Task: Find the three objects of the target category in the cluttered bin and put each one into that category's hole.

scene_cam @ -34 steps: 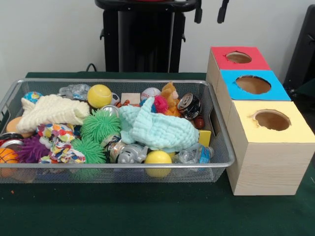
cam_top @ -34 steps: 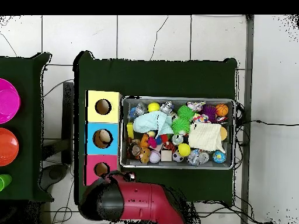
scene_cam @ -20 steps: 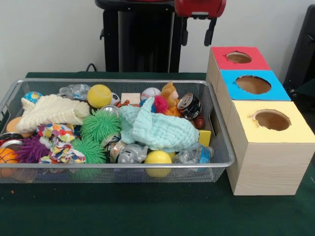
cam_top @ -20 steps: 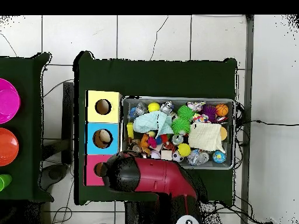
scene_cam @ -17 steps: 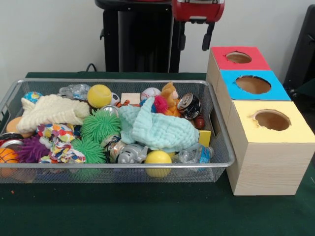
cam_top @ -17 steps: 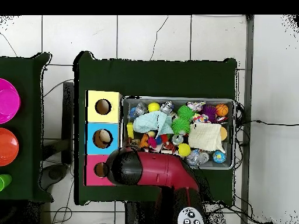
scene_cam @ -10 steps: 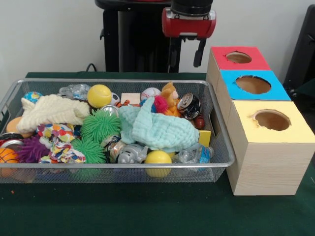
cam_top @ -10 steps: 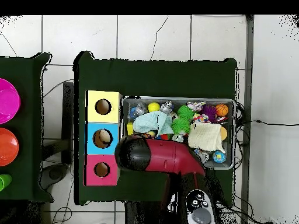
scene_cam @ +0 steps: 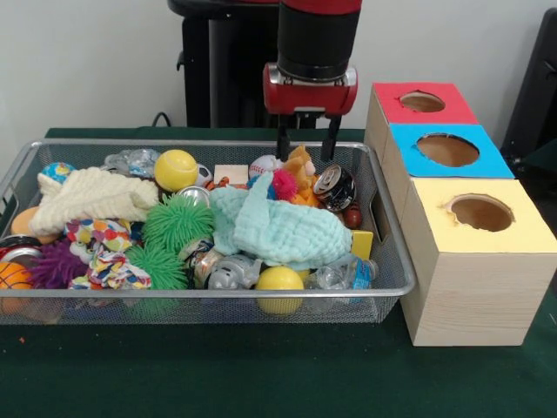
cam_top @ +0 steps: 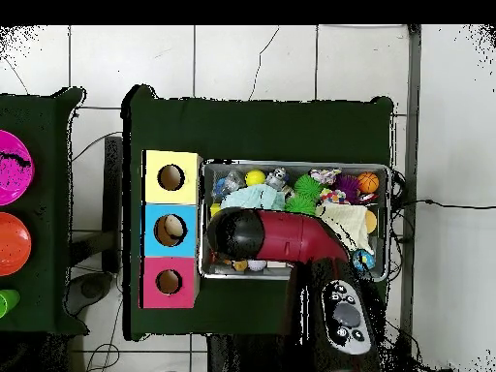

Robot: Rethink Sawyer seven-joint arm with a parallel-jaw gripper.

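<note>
The wire bin [scene_cam: 383, 261] sits on the green tabletop [scene_cam: 261, 374], crammed with toys, and just beside it stand three wooden boxes with holes in their tops: red [scene_cam: 422, 102], blue [scene_cam: 447, 150] and yellow [scene_cam: 480, 212]. From the front I can see the claw [scene_cam: 307, 150] hanging low over the far side of the bin, its two dark fingers apart and empty, straddling the top of an orange stuffed toy [scene_cam: 300, 170]. A dented can [scene_cam: 335, 187] lies just beside that toy, a baseball [scene_cam: 264, 165] on its other side, and a mint-green cloth [scene_cam: 278, 228] sprawls across the middle, covering whatever is beneath it. Nearer the front rim rest a yellow ball [scene_cam: 279, 280], a crushed plastic bottle [scene_cam: 344, 273] and green spiky balls [scene_cam: 177, 222], with a cream cloth [scene_cam: 91, 198] further along and a tennis ball [scene_cam: 176, 170] behind. From above, the red arm [cam_top: 281, 240] lies across the bin [cam_top: 389, 223] and hides the claw and much of that side of the clutter; the strip beyond it shows, with the green spiky balls [cam_top: 307, 191] and an orange ball [cam_top: 367, 182].
</note>
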